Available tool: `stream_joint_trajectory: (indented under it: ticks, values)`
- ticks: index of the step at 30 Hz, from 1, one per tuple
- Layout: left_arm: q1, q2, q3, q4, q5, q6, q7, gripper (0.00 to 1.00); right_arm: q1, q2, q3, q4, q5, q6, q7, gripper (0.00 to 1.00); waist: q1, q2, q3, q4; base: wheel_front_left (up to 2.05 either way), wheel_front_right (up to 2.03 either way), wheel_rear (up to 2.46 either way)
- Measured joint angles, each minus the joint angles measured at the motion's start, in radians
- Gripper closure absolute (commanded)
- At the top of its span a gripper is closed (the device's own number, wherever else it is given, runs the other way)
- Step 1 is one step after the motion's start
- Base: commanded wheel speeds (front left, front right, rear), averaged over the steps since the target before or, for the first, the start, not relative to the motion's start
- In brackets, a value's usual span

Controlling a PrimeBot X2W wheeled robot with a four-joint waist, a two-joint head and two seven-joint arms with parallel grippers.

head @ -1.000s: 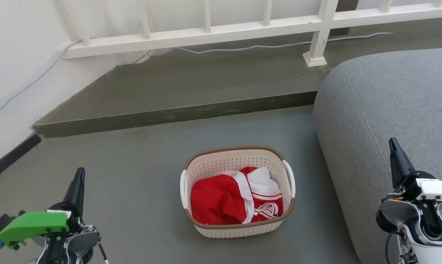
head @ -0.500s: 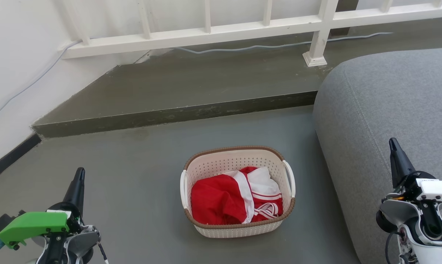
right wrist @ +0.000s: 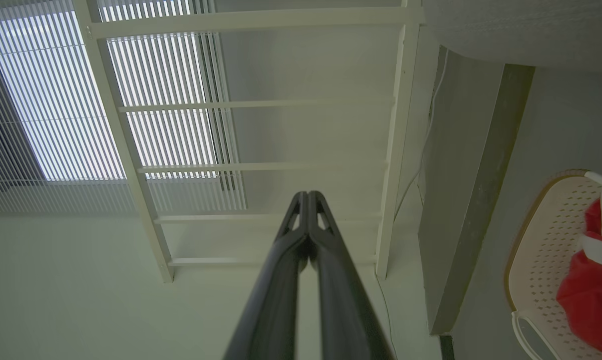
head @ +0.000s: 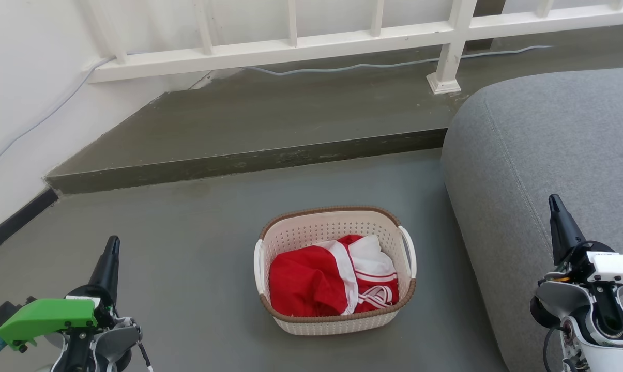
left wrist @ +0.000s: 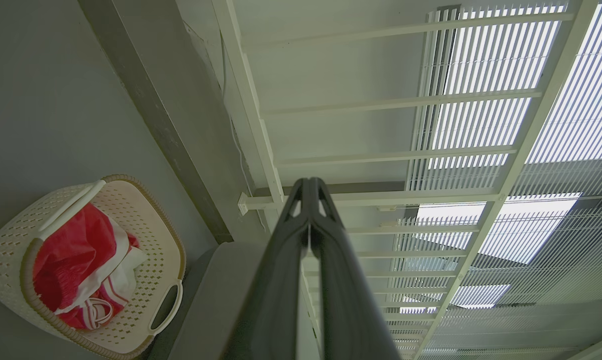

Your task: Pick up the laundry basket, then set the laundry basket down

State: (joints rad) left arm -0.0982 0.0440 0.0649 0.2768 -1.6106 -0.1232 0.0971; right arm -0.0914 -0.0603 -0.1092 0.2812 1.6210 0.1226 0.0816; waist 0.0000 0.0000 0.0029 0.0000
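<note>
The laundry basket (head: 337, 318), cream with brown rim and 2 white handles, sits upright on the floor.

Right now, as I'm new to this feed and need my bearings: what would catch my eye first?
The bright red and white clothing stands out first, heaped in the cream laundry basket on the grey floor at the centre of the head view. Next come the big grey sofa to the basket's right and the white railing along the raised step behind.
</note>
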Motion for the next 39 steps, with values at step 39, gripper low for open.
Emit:
stream_joint_trajectory:
  ticks: [39]
  values:
    - [0.0, 0.0, 0.001, 0.0, 0.0, 0.0, 0.0, 1.0, 0.0, 0.001, -0.002, 0.0, 0.0, 0.0, 0.007, 1.0, 0.0, 0.0, 0.0, 0.0, 0.0, 0.0, 0.0]
